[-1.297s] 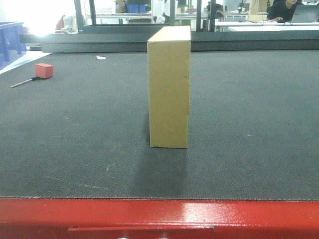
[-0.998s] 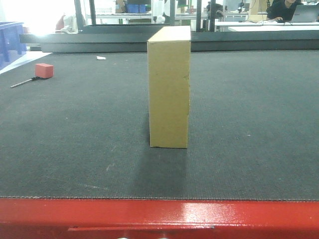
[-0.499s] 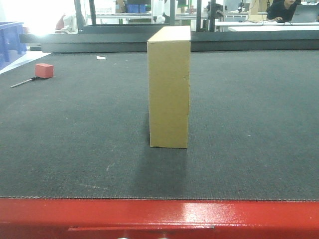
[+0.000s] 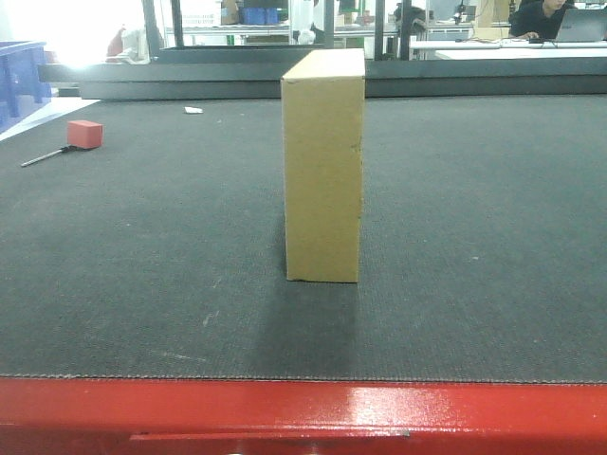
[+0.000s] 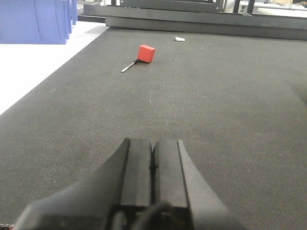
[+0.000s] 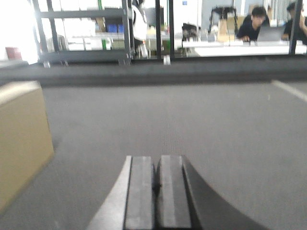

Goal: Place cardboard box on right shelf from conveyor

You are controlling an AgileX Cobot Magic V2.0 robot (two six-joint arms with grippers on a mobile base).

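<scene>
Centre of conveyor (image 4: 474, 237), dark grey woven belt with glossy red frame edge (image 4: 303, 412) at 6 o'clock: cardboard box (image 4: 322, 166), tan, smooth, tall narrow cuboid, upright. At 10 o'clock of it, well apart: small red block (image 4: 84, 134). Claws, left gripper (image 5: 152, 163) and right gripper (image 6: 156, 187): flat black pads pressed together, holding nothing.

A: How many boxes?
B: One cardboard box (image 4: 322, 166). Also one red block (image 4: 84, 134), one thin metal pin (image 4: 43, 157), one white scrap (image 4: 193, 111)
A: Grippers?
B: Two: one left gripper (image 5: 152, 163), one right gripper (image 6: 156, 177)
A: Anyone behind?
B: Two people (image 6: 252, 29) at a desk
</scene>
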